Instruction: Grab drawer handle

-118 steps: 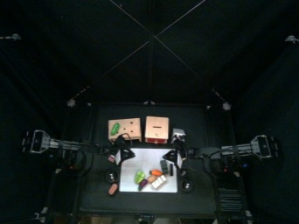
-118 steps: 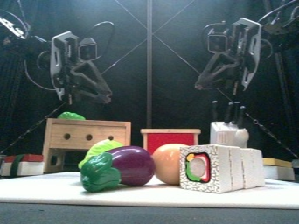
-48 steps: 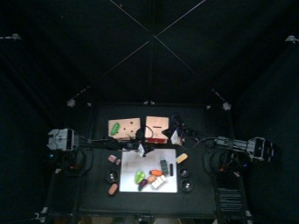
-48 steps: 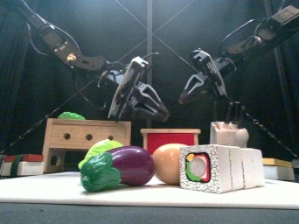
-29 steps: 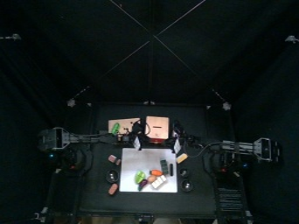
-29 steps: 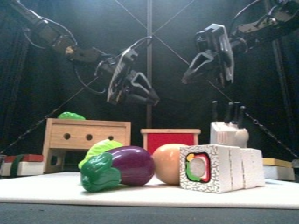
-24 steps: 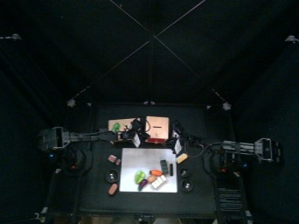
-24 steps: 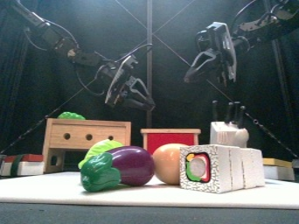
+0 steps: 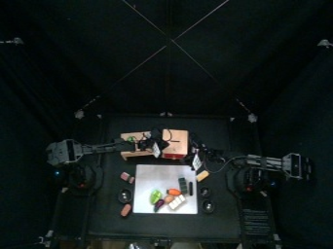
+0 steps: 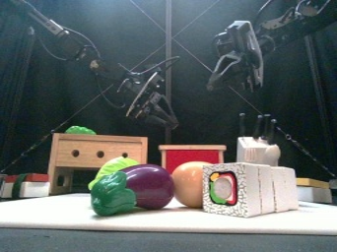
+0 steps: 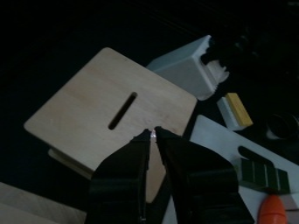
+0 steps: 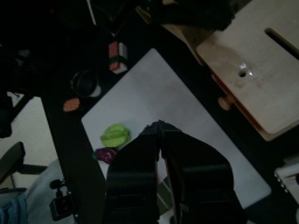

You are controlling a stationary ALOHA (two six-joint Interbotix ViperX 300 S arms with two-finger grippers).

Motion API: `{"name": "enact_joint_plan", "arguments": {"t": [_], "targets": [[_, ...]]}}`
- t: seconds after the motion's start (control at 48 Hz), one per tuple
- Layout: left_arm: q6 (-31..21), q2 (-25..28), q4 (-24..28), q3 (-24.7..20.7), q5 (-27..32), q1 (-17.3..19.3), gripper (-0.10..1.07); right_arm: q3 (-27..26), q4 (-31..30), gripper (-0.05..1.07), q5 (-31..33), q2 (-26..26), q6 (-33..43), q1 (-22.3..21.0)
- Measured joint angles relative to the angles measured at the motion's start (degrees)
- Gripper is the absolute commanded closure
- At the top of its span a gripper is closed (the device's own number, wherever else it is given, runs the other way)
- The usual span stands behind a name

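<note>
The plain tan wooden box point(image 9: 177, 139) stands at the back of the table, with a red front point(image 10: 192, 156) in the front view. The drawer handle point(image 12: 242, 73) is a tiny knob on its red front; its top face has a dark slot point(image 11: 122, 109). My left gripper point(image 11: 152, 134) hangs over that face with its tips close by the slot and its jaws apart, holding nothing. In the front view the left gripper point(image 10: 158, 110) hangs above and behind the boxes. My right gripper point(image 12: 160, 127) is shut and empty. The right gripper point(image 10: 237, 84) is high at the right, off the box.
A second tan box point(image 10: 95, 153) at the left bears a green object point(image 10: 82, 130). A white knife block point(image 10: 258, 150) stands at the right. The white board point(image 10: 53, 212) in front holds a toy eggplant point(image 10: 145, 187), a round orange fruit point(image 10: 192, 183) and a sushi roll point(image 10: 253, 189).
The left arm has stretched farther over the table toward the plain box, its gripper moving back and up. The right gripper has risen a little.
</note>
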Motion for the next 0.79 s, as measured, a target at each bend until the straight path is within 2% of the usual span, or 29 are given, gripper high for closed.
{"name": "enact_joint_plan", "arguments": {"t": [0.167,0.479,0.625,0.792], "targets": [[0.0,0.5,0.0,-0.6,0.4,1.3,0.39,-3.2,-1.5,0.84,6.6,1.8,0.1,-1.9],[0.0,0.4,0.1,-0.6,0.6,1.9,0.39,-6.2,-6.1,0.85,14.9,2.0,1.3,-3.3],[0.0,0.5,0.2,-0.6,1.0,2.1,0.39,-6.9,-10.7,0.85,17.4,2.1,8.5,-3.4],[0.0,0.4,0.2,-0.6,1.1,2.5,0.39,-7.2,-24.0,0.82,20.5,2.0,21.2,-1.1]]}}
